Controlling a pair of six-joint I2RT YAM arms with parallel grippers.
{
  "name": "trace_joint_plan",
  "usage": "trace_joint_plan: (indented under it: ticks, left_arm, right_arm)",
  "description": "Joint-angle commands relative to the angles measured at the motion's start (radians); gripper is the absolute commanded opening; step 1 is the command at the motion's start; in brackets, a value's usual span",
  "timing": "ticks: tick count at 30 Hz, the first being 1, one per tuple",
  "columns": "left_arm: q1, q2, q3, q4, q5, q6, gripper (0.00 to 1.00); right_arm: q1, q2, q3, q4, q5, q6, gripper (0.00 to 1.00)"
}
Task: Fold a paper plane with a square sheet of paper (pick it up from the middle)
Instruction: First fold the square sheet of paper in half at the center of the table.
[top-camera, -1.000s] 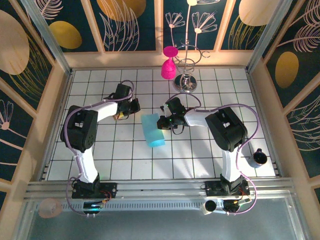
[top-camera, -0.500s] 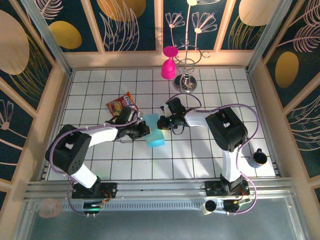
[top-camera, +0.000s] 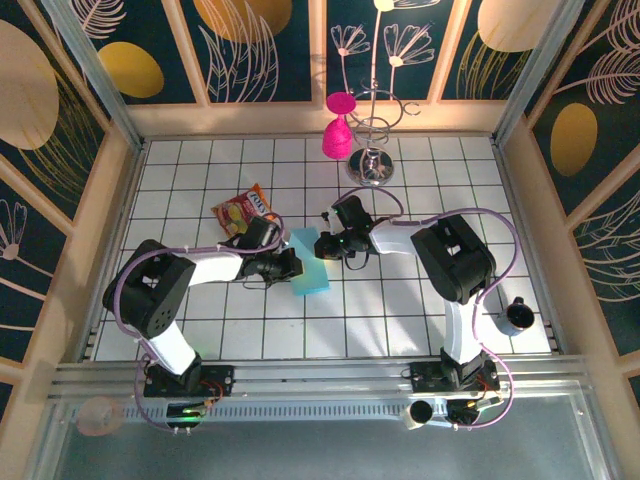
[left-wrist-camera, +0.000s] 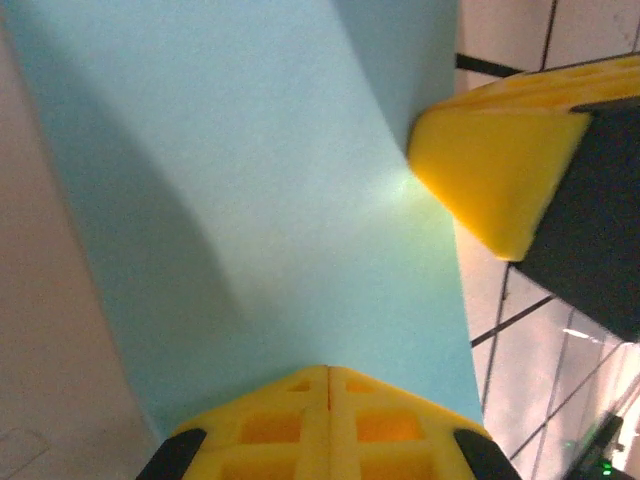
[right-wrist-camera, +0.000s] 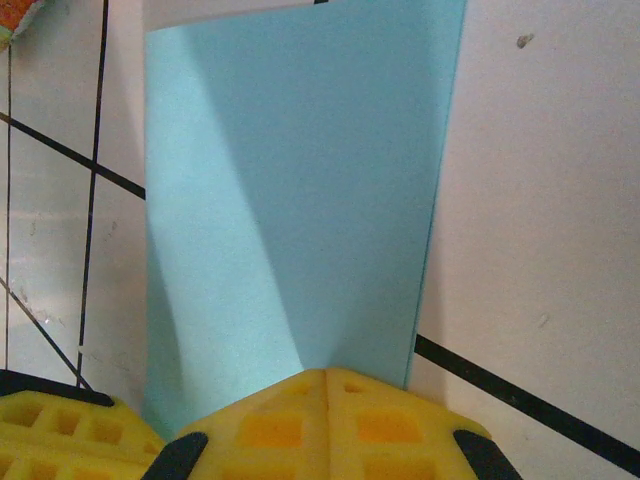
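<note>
The square sheet of paper (top-camera: 312, 268) is light blue and lies on the tiled table as a narrow rectangle, doubled over along its length; it does not have the shape of a paper plane. My left gripper (top-camera: 292, 266) is shut, its tips resting on the sheet's left edge. My right gripper (top-camera: 326, 246) is shut too, its tips about midway along the right edge. In the left wrist view the sheet (left-wrist-camera: 260, 200) spreads ahead of the left gripper (left-wrist-camera: 328, 372), with the right gripper's finger (left-wrist-camera: 500, 170) pressing it. In the right wrist view the sheet (right-wrist-camera: 300, 200) lies flat before the right gripper (right-wrist-camera: 327, 372).
A red-and-yellow snack packet (top-camera: 245, 210) lies just left of and beyond the left gripper. A pink cup (top-camera: 337, 128) and a metal stand (top-camera: 375, 160) are at the back. A dark mug (top-camera: 520, 315) sits near the right wall.
The left arm swung from over the snack packet to the paper's left edge. The paper has stayed a narrow rectangle. The right gripper stayed put.
</note>
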Motion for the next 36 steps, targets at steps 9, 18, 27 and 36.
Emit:
trace_joint_plan:
  ticks: [9, 18, 27, 36]
  left_arm:
    - [0.024, -0.08, -0.167, -0.133, -0.101, 0.069, 0.04]
    - [-0.013, -0.245, -0.085, -0.101, -0.052, 0.006, 0.04]
    - [-0.077, -0.056, -0.008, -0.014, -0.002, -0.019, 0.03]
    - [-0.077, -0.073, -0.199, -0.097, -0.052, 0.029, 0.04]
  right_arm:
    - [-0.02, 0.131, -0.121, -0.285, 0.286, -0.003, 0.02]
    - [-0.021, 0.13, -0.116, -0.282, 0.282, -0.002, 0.02]
    - [-0.021, 0.125, -0.125, -0.283, 0.285, 0.004, 0.02]
    - [-0.024, 0.14, -0.115, -0.289, 0.291, 0.004, 0.02]
